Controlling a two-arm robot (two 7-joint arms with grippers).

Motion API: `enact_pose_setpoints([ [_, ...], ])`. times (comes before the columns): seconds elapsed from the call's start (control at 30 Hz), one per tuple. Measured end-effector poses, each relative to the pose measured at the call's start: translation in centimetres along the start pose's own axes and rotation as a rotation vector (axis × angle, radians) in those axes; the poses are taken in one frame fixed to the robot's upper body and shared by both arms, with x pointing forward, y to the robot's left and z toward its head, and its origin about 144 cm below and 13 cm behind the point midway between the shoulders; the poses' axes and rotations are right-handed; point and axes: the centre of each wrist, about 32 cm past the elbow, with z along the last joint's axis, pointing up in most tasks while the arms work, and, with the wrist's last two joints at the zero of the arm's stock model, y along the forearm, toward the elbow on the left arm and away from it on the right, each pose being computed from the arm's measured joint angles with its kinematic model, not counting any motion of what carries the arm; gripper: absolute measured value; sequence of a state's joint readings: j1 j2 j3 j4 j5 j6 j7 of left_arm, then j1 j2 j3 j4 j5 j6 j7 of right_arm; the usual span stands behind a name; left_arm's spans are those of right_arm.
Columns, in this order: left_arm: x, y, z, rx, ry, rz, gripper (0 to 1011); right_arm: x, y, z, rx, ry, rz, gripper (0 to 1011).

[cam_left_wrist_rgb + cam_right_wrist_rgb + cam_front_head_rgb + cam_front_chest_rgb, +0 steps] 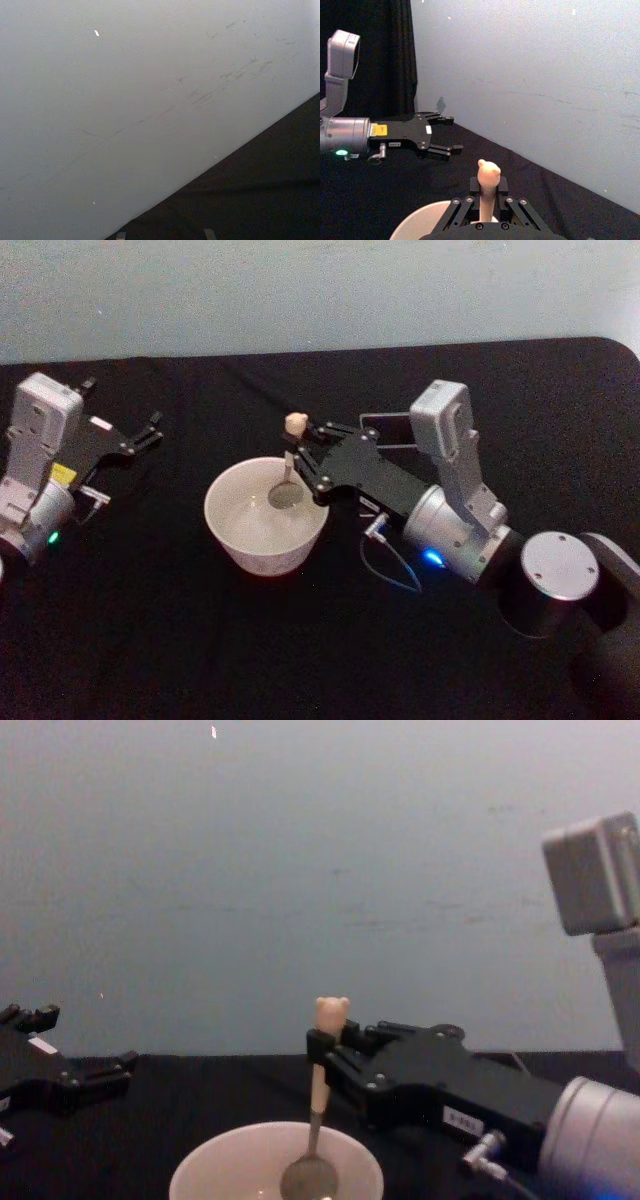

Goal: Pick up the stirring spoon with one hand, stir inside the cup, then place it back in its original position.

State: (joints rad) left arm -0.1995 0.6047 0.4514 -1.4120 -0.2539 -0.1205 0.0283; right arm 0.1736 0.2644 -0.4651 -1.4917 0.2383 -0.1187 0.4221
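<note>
Over black cloth (150, 640), pale wall (300, 290) behind — right gripper (303, 452) clamps spoon (289, 470); left gripper (452, 134) splayed.

head view: high up, looking forward and down on the black table (150, 640), with both arms and the pale wall (300, 290) beyond.
chest view: low and close, facing level across the table to the wall, the cup (225, 1170) at its lower edge.
left wrist view: faces the wall at a slant, with a dark strip of table.
right wrist view: looks close over the right gripper (488, 186) and stirring spoon (488, 172) toward the left gripper (451, 134).
shared: cup, stirring spoon and right gripper show in the head, chest and right wrist views.
</note>
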Motion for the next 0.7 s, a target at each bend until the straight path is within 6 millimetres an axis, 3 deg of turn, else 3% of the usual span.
enact_pose_setpoints([
  [0.37,0.0,0.0,0.0,0.000,0.000,0.000,1001,-0.8,-1.8,0.2,-0.008,0.019,0.042,195],
  [0.7,0.0,0.0,0.0,0.000,0.000,0.000,1001,-2.1,-1.3,0.5,-0.002,0.036,0.085,194],
])
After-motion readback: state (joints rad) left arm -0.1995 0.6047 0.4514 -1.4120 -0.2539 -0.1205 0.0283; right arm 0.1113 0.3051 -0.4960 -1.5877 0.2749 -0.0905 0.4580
